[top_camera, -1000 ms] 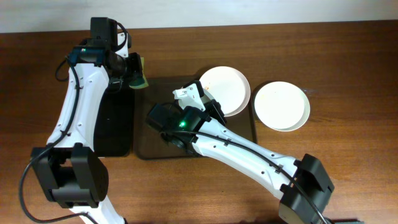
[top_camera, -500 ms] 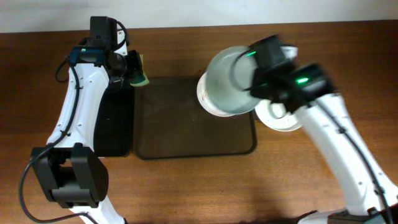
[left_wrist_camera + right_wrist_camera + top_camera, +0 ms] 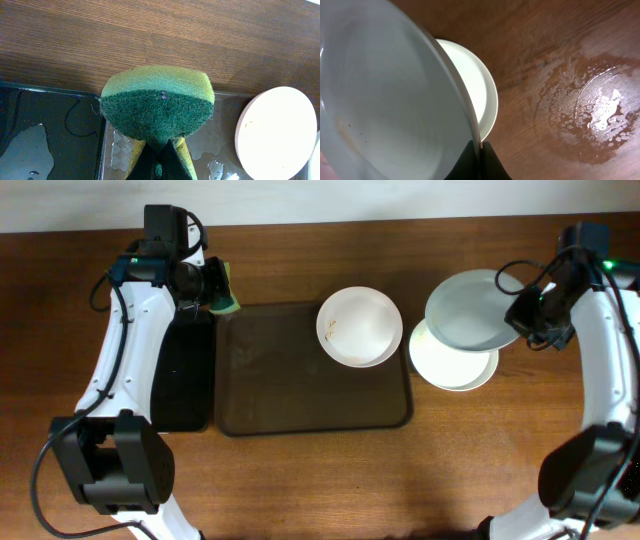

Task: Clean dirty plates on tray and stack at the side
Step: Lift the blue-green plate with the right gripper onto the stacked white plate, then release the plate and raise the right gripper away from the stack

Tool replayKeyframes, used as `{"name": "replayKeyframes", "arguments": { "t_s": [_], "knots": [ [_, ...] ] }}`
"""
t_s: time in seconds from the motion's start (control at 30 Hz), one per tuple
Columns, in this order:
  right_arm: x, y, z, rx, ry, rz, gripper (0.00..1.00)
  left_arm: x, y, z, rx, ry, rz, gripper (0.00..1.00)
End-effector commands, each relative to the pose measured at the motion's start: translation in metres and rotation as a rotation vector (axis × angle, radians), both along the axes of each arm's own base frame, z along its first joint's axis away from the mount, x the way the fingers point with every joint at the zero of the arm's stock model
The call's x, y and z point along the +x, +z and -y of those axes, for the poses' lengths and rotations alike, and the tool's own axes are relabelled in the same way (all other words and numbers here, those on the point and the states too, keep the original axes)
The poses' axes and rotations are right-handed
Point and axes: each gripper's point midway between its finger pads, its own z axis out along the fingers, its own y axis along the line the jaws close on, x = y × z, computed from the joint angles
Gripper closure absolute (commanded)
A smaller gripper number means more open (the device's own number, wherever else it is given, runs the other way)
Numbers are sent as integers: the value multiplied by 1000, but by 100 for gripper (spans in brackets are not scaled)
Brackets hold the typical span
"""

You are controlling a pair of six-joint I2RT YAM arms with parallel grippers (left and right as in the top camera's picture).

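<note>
A pale bluish plate [image 3: 468, 320] is pinched by its right rim in the right tool [image 3: 522, 314], whose fingers are pressed together on the edge, as is seen close up in the right wrist view [image 3: 478, 150]. This plate is held over the bare table [image 3: 500, 460] to the right of the tray [image 3: 280, 385], and a few small brown specks are seen on its inner face. A second plate [image 3: 458, 366] lies flat on the table right below it; its far part is covered by the held plate in the overhead view, and whether the two are touching cannot be told. A wet patch [image 3: 590, 112] is seen on the wood just beside this second plate. A third plate [image 3: 360, 327] is set at the far right corner of the tray, with its far edge reaching over the rim, and small brown marks are seen near its left side. Water drops are seen on the tray floor in the left wrist view. A green and yellow sponge [image 3: 226, 290] is pinched in the left tool [image 3: 160, 156], whose fingers are closed on it from above. The sponge is held above the far left corner of the tray, beside the far end of a black tray [image 3: 185, 385] that lies along the left side of the brown one.
</note>
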Motion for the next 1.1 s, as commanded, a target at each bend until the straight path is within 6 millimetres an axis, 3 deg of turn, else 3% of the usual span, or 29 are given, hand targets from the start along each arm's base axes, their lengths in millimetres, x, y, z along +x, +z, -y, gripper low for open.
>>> {"name": "replayKeyframes", "arguments": {
  "t_s": [0.0, 0.2, 0.4, 0.47, 0.6, 0.73, 0.87, 0.97, 1.07],
  "knots": [
    [-8, -34, -4, 22, 27, -88, 96, 4, 3, 2, -16, 7, 9, 99],
    [-24, -84, -6, 34, 23, -147, 96, 4, 3, 2, -16, 7, 9, 99],
    [-18, -110, -6, 25, 25, -95, 89, 4, 3, 2, -16, 7, 10, 99],
    [-15, -110, -7, 35, 28, -78, 73, 4, 3, 2, -16, 6, 9, 99],
    [-3, -101, -35, 174, 172, -13, 65, 4, 3, 2, -16, 7, 9, 99],
    [27, -51, -61, 203, 327, 87, 55, 1, 1, 1, -12, 8, -6, 99],
    [67, -6, -107, 112, 495, 228, 54, 1, 1, 1, -12, 8, -6, 99],
    [80, -6, -141, 55, 574, 261, 55, 1, 1, 1, -12, 8, -6, 99],
    [82, -32, -170, 58, 631, 214, 56, 1, 1, 1, -12, 7, -6, 99]
  ]
}}
